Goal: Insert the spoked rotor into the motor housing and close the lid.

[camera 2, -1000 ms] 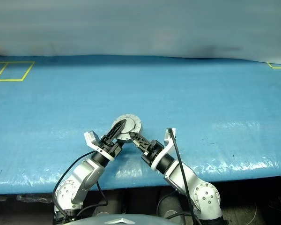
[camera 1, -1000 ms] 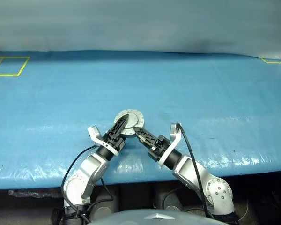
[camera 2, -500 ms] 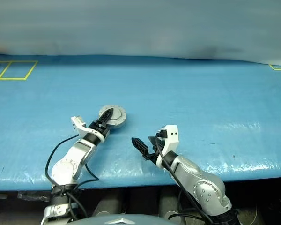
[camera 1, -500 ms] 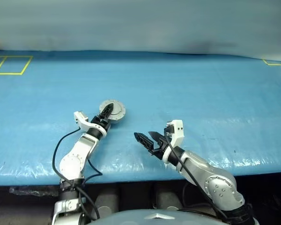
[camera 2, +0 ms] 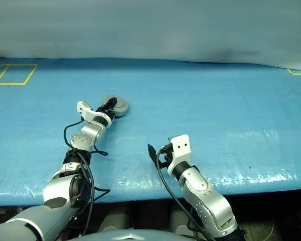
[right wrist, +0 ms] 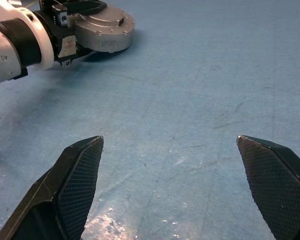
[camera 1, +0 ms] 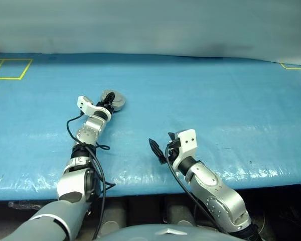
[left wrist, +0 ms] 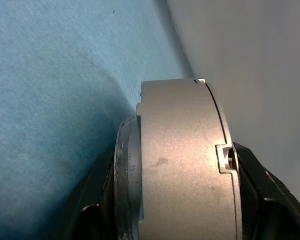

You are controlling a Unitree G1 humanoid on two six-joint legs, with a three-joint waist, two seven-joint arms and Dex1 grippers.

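The motor housing point(camera 1: 113, 100) is a short grey metal cup with its lid point(right wrist: 106, 20) lying flat and closed on top, at the left of the blue table. My left gripper point(camera 1: 108, 104) is shut on the housing, one black finger on either side of it, as the left wrist view shows around the housing point(left wrist: 185, 160). I cannot tell whether it touches the table. My right gripper point(right wrist: 172, 192) stands open and empty near the table's front, well to the right of the housing. The spoked rotor is hidden.
The blue table cover point(camera 1: 215, 105) stretches wide to the right and to the back. A yellow taped rectangle point(camera 1: 10, 70) marks the far left corner, and a yellow line point(camera 1: 291, 66) the far right. The table's front edge point(camera 1: 271, 175) runs close below my right arm.
My left arm has carried the housing from the middle of the table away to the left and farther back. My right gripper has let go of it, opened wide and rolled.
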